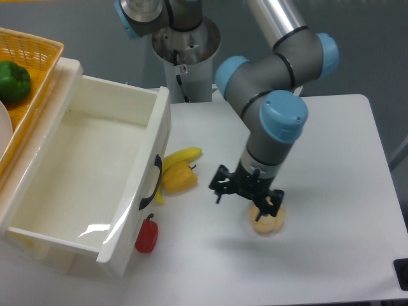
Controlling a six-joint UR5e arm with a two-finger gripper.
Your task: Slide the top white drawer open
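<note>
The top white drawer (137, 191) stands pulled far out from the cabinet at the left, its deep white box showing nothing inside. Its curved black handle (151, 183) sits on the front panel facing right. My gripper (245, 196) hovers over the table well to the right of the handle, open with nothing between its fingers. It is just above and left of a beige bread roll (268, 219), partly covering it.
A banana (182, 157) and a yellow pepper (178, 179) lie just right of the drawer front. A small red pepper (146, 236) lies near the drawer's front corner. A wicker basket (39, 71) with a green pepper (14, 81) sits on the cabinet top.
</note>
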